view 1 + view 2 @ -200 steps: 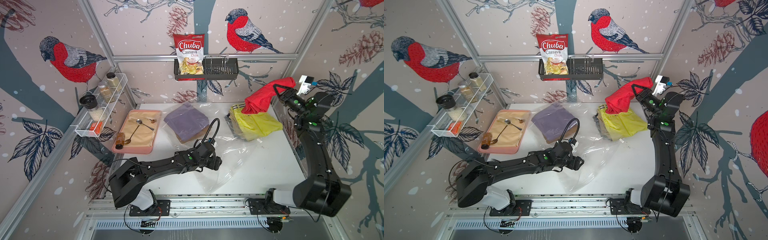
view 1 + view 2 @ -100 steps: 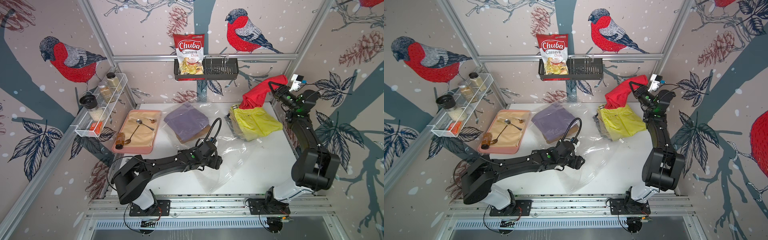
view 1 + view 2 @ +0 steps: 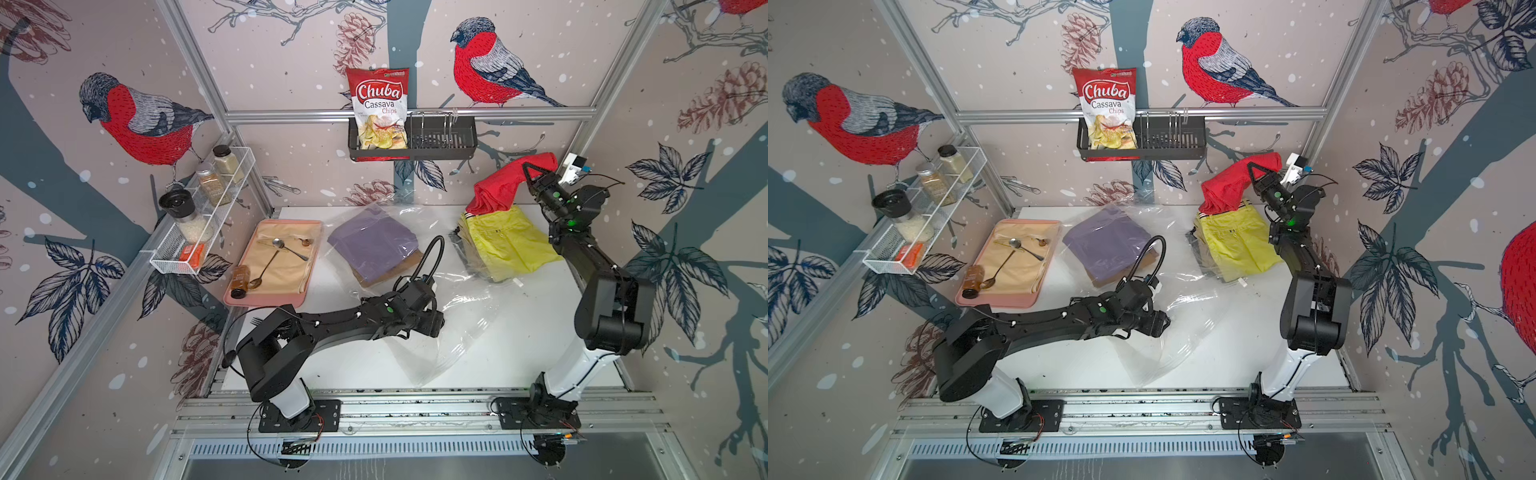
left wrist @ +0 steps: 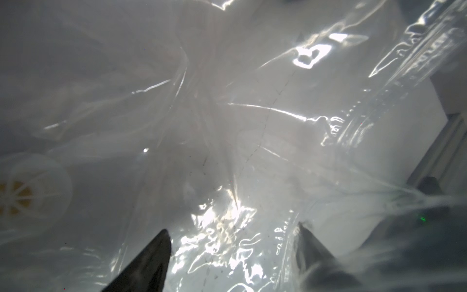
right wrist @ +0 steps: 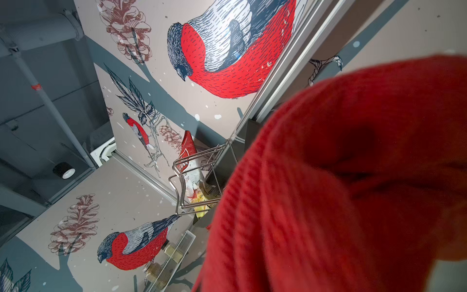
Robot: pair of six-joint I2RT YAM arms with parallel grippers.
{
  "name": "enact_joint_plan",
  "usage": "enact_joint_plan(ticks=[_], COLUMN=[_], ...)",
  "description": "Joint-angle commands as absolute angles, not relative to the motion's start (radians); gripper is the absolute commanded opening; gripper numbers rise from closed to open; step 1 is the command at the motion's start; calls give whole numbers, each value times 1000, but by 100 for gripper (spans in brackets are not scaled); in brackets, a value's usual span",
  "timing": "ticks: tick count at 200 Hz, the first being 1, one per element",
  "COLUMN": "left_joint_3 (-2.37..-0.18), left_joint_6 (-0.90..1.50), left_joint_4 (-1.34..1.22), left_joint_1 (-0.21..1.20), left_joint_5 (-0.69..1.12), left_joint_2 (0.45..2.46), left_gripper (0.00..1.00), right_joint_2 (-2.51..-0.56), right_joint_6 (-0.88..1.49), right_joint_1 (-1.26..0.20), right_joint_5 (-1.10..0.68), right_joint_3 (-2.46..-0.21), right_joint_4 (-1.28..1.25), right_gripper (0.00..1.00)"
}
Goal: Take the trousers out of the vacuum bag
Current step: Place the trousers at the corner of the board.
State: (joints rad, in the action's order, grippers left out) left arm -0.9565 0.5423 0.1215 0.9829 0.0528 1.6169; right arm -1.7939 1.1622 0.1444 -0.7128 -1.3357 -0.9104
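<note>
The left arm (image 3: pixel 332 322) and right arm (image 3: pixel 602 286) are matte black with white base segments (image 3: pixel 291 399) and green lights (image 3: pixel 389 309). A black cable (image 3: pixel 426 262) loops off the left wrist. The left pincer (image 4: pixel 232 228) has dark tapered fingers (image 4: pixel 151 257).

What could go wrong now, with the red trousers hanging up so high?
The red trousers hang from the shut right gripper by one end; they might slip, or drag the yellow trousers below. The left gripper is open on the slippery vacuum bag, which may slide, purple trousers still inside.
</note>
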Motion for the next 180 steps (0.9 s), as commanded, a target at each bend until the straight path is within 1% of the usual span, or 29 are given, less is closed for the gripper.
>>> enact_joint_plan(ticks=[1,64,81,121,155,180], left_joint_3=[-969,-952,-944,-942,-951,-992], left_joint_6=[526,537,540,543,544,549], left_joint_4=[121,104,101,77,76,123], left_joint_1=[977,977,977,977,977,976], left_joint_5=[58,71,70,96,108,135], left_joint_2=[1624,1622,1614,1623,1619,1595], left_gripper=[78,78,78,78,78,78], right_joint_2=[-1790,-1808,-1782,-1740,-1718,-1691], right_joint_6=[1144,1166,1145,1145,1031,939], right_joint_1=[140,156,177,261,293,308], right_joint_5=[-628,-625,-660,-817,-924,-927], right_joint_3=[-1303,-1174,-1143,-1037,-995,-953], right_joint_4=[-1043,-1146,-1117,-1091,-940,-840], right_gripper=[0,0,0,0,0,0])
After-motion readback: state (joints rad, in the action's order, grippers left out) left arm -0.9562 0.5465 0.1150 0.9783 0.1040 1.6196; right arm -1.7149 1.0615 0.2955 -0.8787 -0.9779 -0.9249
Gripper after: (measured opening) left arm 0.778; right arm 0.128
